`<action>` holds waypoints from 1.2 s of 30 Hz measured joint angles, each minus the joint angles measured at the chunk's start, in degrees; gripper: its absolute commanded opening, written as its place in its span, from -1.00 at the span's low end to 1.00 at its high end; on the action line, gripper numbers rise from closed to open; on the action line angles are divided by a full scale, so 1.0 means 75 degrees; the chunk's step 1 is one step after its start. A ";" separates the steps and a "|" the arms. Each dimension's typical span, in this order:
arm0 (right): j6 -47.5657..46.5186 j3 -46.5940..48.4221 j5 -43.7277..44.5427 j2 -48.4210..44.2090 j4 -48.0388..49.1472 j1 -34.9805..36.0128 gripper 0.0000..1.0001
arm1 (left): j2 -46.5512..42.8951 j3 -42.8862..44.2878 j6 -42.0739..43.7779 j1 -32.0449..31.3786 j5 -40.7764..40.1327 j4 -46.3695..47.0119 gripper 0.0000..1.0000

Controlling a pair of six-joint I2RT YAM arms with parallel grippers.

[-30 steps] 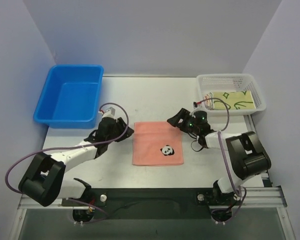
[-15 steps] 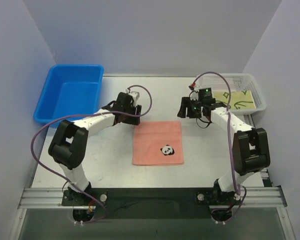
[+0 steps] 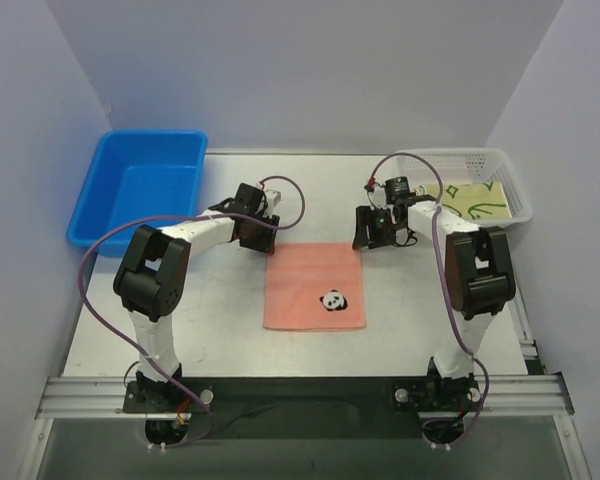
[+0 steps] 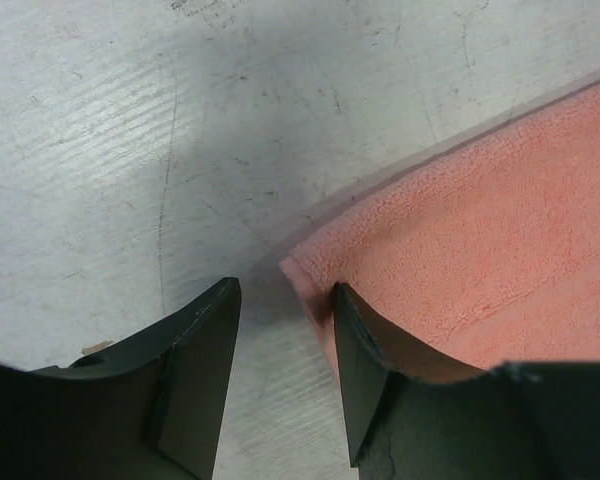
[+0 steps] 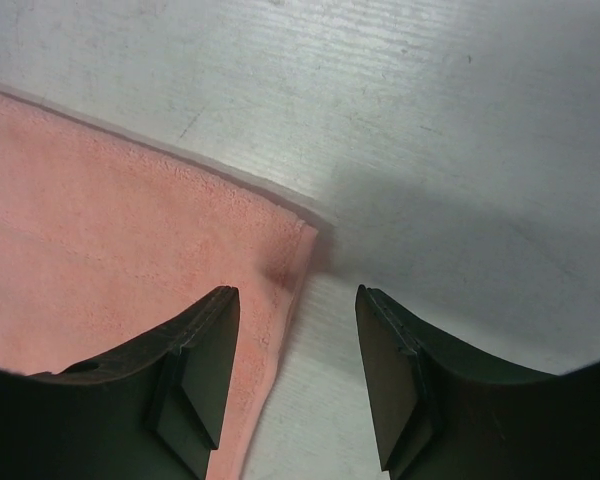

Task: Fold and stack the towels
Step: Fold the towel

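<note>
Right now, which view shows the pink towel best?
Top external: the whole towel lies flat in frame, panda patch included. Each wrist view shows only one far corner of it, cropped by the frame.

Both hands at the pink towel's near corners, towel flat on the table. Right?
No. The left hand and right hand are at the far corners of the pink towel; the top view shows it. It does lie flat on the table.
</note>
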 measured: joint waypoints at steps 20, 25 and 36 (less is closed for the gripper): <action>-0.0560 0.2072 0.0353 0.1553 -0.1422 0.0239 -0.19 | 0.0178 0.0219 0.0073 0.0096 0.0256 0.0000 0.07; -0.0836 0.2366 0.0836 0.1719 -0.1813 0.0574 -0.36 | 0.0178 0.0219 0.0073 0.0096 0.0254 0.0000 0.07; -0.1204 0.2634 0.1547 0.1894 -0.2224 0.0889 -1.00 | 0.0163 0.0219 -0.0006 0.0102 0.0306 0.0035 0.22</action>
